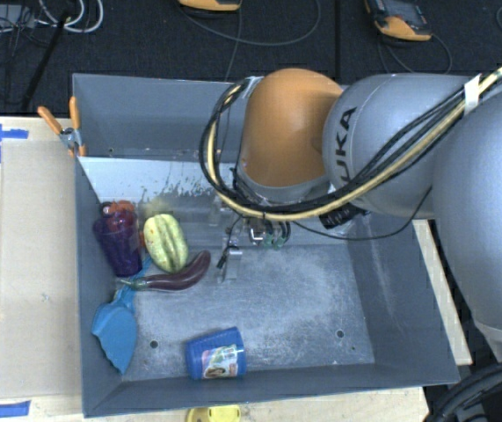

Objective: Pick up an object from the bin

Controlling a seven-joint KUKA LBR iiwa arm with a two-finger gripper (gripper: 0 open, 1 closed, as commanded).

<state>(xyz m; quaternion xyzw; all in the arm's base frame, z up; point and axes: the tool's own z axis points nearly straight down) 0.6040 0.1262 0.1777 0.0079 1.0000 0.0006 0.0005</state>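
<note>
My gripper hangs below the orange wrist cover, in the middle of the bin a little left of centre. Its lowest visible part is just right of the tip of a dark purple eggplant, which lies curved on the bin floor. I cannot tell whether they touch. A yellow-green ribbed squash lies just left of the gripper, above the eggplant. Nothing shows held in the gripper.
A purple, bottle-like thing with a reddish top stands against the left wall. A flat blue piece lies in the front left corner. A blue can with a picture label lies on its side by the front wall.
</note>
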